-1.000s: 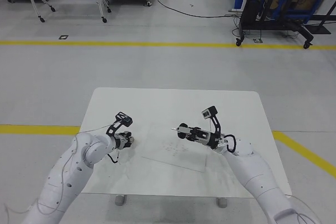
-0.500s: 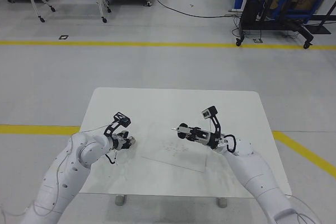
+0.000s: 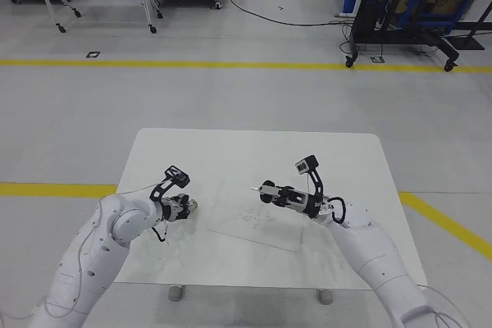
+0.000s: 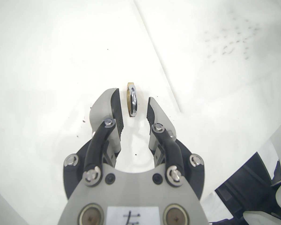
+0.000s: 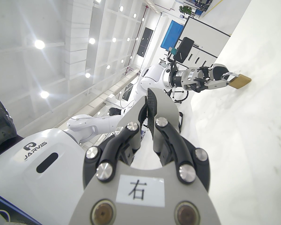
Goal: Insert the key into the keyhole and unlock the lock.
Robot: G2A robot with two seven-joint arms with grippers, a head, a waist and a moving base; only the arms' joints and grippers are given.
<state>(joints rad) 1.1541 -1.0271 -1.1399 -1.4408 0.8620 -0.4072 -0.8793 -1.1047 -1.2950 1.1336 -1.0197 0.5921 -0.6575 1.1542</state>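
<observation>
Lock (image 4: 132, 99) at 9 o'clock from key (image 3: 253, 189)
Left gripper (image 4: 134, 99) straddles lock, jaws apart; right gripper (image 3: 266, 193) clamps key, tip pointing 9 o'clock, well apart.

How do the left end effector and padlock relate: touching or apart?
Apart. Left wrist view shows gaps both sides of the padlock, inside the open left end effector.

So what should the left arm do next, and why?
Probably close the left gripper on the padlock: its fingers stand open either side of it, not touching, while the right gripper holds the key.
</observation>
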